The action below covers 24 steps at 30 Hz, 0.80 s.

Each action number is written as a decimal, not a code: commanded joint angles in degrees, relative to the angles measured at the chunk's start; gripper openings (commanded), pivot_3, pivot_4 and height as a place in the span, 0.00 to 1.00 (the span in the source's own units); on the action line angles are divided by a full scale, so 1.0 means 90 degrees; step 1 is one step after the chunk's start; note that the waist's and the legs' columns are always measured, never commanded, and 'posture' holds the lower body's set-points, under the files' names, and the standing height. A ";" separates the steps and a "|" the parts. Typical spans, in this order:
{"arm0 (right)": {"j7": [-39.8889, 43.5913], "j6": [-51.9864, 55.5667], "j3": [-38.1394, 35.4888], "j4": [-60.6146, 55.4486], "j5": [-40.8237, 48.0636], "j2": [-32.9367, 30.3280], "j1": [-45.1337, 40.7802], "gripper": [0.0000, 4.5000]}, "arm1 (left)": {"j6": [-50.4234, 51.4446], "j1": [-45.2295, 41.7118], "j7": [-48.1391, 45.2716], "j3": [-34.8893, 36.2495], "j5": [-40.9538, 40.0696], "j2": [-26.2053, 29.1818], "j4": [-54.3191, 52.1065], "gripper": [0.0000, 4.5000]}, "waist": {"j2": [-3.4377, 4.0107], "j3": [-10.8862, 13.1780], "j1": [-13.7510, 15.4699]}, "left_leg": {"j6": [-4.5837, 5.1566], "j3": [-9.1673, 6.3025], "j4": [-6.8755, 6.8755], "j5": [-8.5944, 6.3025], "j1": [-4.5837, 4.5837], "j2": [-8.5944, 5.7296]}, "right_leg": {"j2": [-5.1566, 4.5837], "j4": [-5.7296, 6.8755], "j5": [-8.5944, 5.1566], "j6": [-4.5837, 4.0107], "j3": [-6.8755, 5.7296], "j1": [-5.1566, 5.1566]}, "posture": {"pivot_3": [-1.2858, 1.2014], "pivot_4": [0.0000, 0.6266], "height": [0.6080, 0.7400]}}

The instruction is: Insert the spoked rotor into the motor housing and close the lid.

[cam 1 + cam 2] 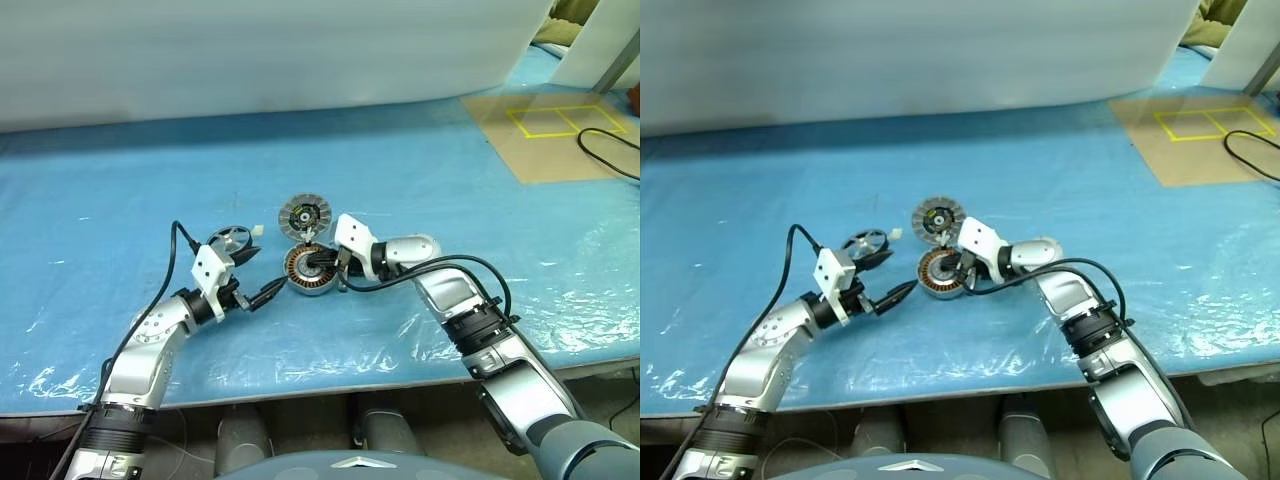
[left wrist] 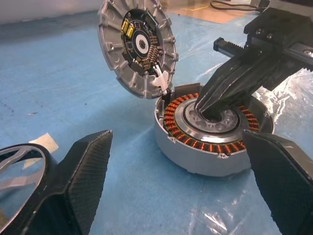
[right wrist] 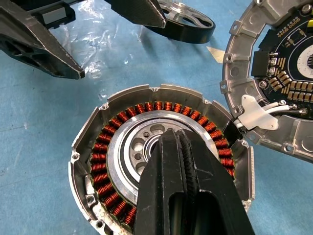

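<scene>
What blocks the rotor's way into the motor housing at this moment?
The right gripper, shut, has its fingertips planted in the motor housing's central hub. The spoked rotor lies on the table beside the open left gripper.

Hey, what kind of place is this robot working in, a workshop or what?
Likely a robotics lab or test bench, not a real workshop: the table is covered in blue plastic sheeting, a yellow-taped square marks a brown board, and a taken-apart motor housing lies open with its lid beside it.
</scene>
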 commanded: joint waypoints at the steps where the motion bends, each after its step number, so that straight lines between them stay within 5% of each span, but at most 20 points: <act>1: 0.0171 -0.0101 0.0256 0.0291 -0.0143 -0.0023 0.0234 0.00 | -0.0148 -0.0068 -0.0062 -0.0005 0.0021 0.0019 0.0023 1.00 | 0.0000 0.0000 -0.0001 | 0.0000 0.0001 0.0000 0.0000 0.0000 0.0000 | 0.0000 -0.0001 0.0000 0.0000 0.0000 0.0000 | 0.52 0.24 1.00; 12: -0.0044 -0.2005 0.0407 0.0652 -0.0779 -0.0159 0.0175 0.00 | -0.0209 -0.0157 -0.0096 -0.0053 0.0058 -0.0006 0.0152 1.00 | 0.0000 0.0000 -0.0008 | 0.0001 0.0001 0.0001 0.0000 0.0000 0.0000 | 0.0000 0.0002 0.0000 0.0000 0.0000 -0.0001 | 0.52 0.24 1.00; 24: -0.0455 -0.0752 0.0010 0.0943 -0.0661 0.0163 0.0012 0.00 | -0.0216 -0.0208 -0.0127 -0.0100 0.0082 -0.0001 0.0203 1.00 | -0.0001 0.0000 -0.0007 | 0.0001 0.0001 0.0005 0.0000 0.0003 -0.0001 | -0.0001 0.0009 0.0000 -0.0001 0.0000 0.0001 | 0.52 0.24 1.00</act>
